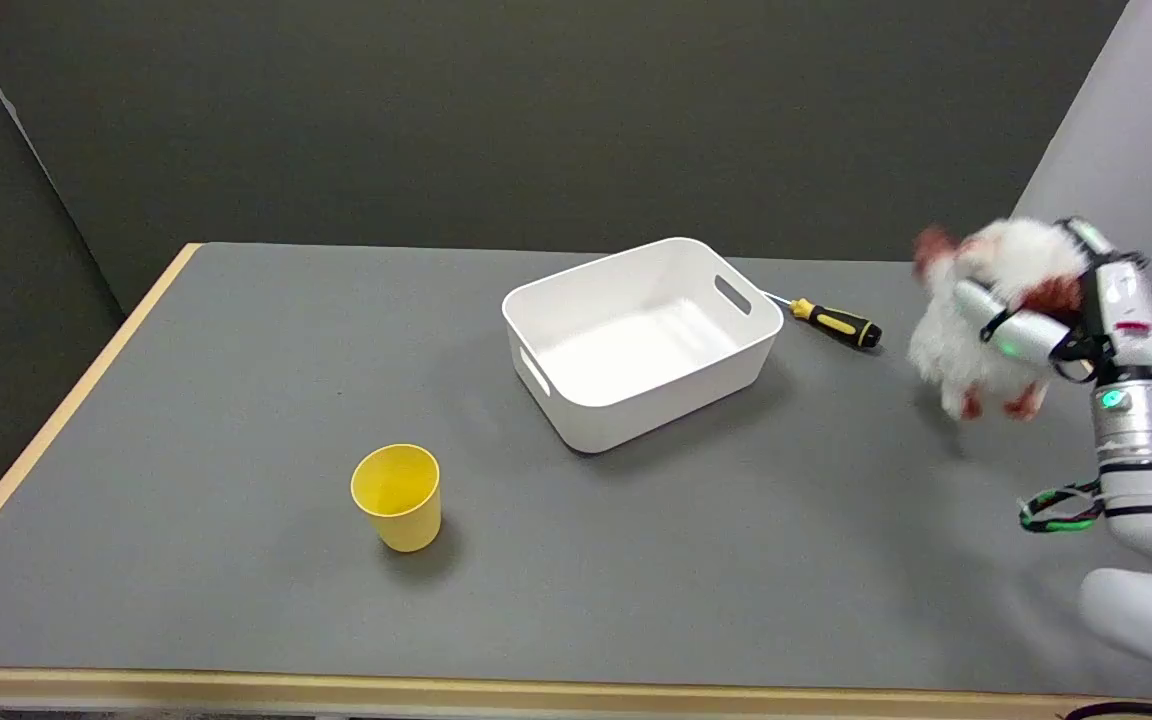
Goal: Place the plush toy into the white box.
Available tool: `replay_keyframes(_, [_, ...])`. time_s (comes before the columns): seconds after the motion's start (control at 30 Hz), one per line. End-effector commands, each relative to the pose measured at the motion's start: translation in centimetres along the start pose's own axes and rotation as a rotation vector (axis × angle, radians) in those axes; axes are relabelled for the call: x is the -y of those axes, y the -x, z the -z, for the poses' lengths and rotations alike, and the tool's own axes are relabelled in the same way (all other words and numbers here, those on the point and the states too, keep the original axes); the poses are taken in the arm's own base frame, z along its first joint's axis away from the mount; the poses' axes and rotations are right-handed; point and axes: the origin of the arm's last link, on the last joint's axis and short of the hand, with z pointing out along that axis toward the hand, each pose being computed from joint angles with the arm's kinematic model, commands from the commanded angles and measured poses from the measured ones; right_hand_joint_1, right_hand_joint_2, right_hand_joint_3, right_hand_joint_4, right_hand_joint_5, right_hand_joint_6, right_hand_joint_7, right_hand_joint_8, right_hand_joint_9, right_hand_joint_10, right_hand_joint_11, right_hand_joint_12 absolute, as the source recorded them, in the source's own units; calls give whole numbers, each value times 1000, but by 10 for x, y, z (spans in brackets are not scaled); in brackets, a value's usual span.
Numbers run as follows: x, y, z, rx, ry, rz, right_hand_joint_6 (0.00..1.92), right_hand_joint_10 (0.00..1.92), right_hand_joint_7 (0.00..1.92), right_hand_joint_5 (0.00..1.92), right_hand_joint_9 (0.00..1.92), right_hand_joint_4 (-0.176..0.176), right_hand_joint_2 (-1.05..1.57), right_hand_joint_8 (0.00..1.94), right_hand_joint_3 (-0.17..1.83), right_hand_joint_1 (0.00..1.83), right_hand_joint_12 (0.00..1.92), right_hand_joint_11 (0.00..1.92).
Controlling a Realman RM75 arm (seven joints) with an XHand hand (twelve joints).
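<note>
A fluffy white plush toy with reddish-brown ears and feet hangs in the air at the right side of the table, slightly blurred. My right hand grips it from the right, fingers wrapped across its body. The white box, a rectangular bin with slot handles, stands empty at the table's middle, well to the left of the toy and hand.
A yellow cup stands upright at the front left of the grey table. A screwdriver with a yellow-and-black handle lies just right of the box, between it and the toy. A grey wall panel rises at the far right.
</note>
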Motion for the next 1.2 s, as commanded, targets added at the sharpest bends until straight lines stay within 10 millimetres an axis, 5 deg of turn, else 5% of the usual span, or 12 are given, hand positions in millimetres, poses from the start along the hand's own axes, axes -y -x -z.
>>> replay_keyframes(0.03, [59,-53,-20,-241,-245,-80,1644,1921,637,584,1000,-176,1102,1699,492,1149,1921,1197])
replay_keyframes(0.27, [108,7,-36,-43,-337,-205,1656,1921,628,575,976,-176,1110,1709,487,1145,1921,1164])
replay_keyframes(0.53, [190,74,-59,83,-468,-342,1659,1921,626,573,962,-176,1112,1713,488,1143,1921,1105])
replay_keyframes(0.8, [253,143,-58,193,-484,-475,1663,1921,623,570,957,-176,1114,1716,486,1142,1921,1089])
replay_keyframes(1.2, [295,220,-30,360,-408,-553,1681,1921,599,546,913,-176,1149,1737,444,1131,1921,942])
